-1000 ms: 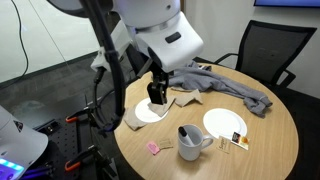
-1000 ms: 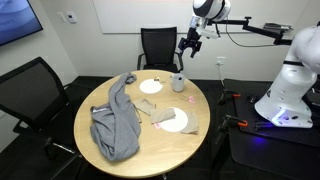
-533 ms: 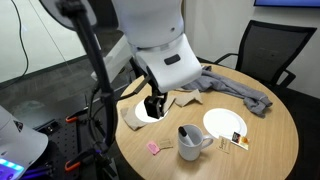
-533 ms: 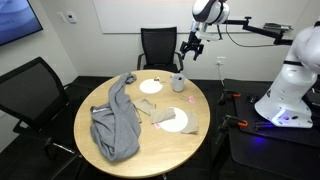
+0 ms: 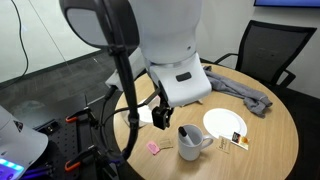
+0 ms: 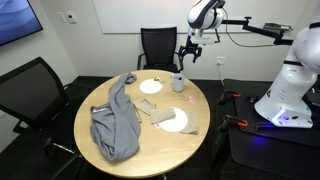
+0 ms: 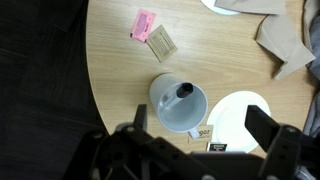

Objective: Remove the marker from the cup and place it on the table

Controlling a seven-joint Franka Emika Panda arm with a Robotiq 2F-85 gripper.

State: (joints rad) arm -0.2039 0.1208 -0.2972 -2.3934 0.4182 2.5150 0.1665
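The grey cup (image 7: 178,107) stands on the tan round table (image 7: 115,70), seen from above in the wrist view. The dark marker (image 7: 184,92) leans inside it with its tip at the rim. My gripper (image 7: 200,122) is open and empty above the cup, its fingers (image 7: 139,117) spread to either side of the cup's near edge, apart from it. In both exterior views the gripper (image 5: 160,115) (image 6: 187,57) hovers well above and beside the cup (image 5: 190,143) (image 6: 178,83).
A white plate (image 7: 246,116) lies right beside the cup, with small packets (image 7: 203,133) between them. A pink item (image 7: 145,25) and a tan packet (image 7: 162,44) lie near the table edge. A grey cloth (image 5: 240,90) and a second plate (image 6: 151,86) lie farther off.
My arm has come down a little and now hangs above the cup. The gripper stays open; the cup and marker have not moved.
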